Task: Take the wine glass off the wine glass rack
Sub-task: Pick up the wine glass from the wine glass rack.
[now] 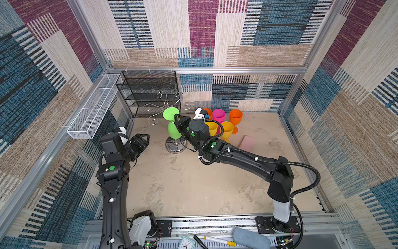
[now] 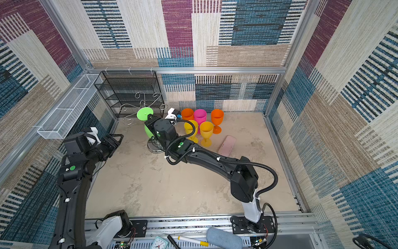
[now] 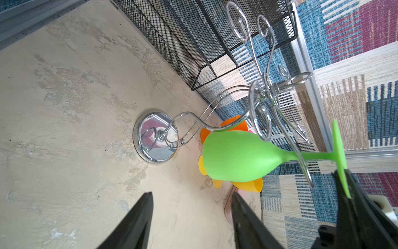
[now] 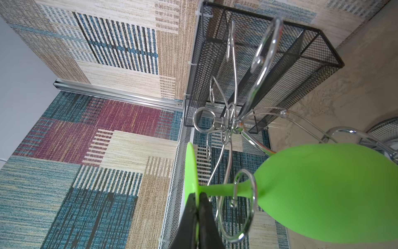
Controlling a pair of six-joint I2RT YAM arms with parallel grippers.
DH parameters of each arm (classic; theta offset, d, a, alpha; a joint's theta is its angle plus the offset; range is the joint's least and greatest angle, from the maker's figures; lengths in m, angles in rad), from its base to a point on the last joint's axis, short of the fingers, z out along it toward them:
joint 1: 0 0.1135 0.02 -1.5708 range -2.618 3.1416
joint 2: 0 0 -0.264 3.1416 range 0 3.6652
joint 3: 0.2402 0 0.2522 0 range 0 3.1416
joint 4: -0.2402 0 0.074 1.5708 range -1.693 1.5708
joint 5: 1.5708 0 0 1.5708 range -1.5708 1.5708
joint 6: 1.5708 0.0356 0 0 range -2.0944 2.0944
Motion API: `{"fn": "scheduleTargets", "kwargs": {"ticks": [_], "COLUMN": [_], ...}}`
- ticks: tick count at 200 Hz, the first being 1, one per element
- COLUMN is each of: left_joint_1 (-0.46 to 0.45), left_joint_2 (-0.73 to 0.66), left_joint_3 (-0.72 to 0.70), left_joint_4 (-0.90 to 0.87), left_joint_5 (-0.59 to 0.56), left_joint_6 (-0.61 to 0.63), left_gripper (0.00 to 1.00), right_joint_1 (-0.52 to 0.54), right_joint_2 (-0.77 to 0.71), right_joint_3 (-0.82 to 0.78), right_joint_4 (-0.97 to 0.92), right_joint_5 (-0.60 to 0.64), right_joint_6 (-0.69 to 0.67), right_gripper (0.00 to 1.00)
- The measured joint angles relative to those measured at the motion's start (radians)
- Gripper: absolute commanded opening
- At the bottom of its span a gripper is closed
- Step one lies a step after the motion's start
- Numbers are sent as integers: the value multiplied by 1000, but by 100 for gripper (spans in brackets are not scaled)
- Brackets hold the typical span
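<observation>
The right gripper [image 4: 198,199] is clamping the green wine glass [image 4: 323,189] by its foot, stem not yet clear of the wine glass rack [image 4: 231,124]; the left gripper [image 3: 192,194] is idling open beside the rack.

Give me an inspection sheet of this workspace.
Surface: beige table, stained.
Job's things: green wine glass hangs inverted in a scroll arm of the wine glass rack.
Clutter: five coloured glasses upright; pink case lying flat.
End effectors: right end effector shut on the glass's foot; left end effector open, empty.
Cables: black corrugated hose loops off the right arm.
Surroundings: black mesh shelf, white mesh basket, carpeted walls.
</observation>
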Motion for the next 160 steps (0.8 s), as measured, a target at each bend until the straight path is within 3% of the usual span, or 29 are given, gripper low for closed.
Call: {"fn": "scheduleTargets", "kwargs": {"ticks": [160], "left_joint_1": [0], "left_joint_2": [7], "left_joint_3": [2], "left_joint_4": [0], "left_joint_5": [3], "left_joint_6": [-14], "left_gripper": [61], "right_joint_1": [-53], "right_joint_2": [58], "right_joint_3": [147], "right_joint_4": [-206], "right_joint_5": [55], "right_joint_6": [85], "right_gripper": [0]}}
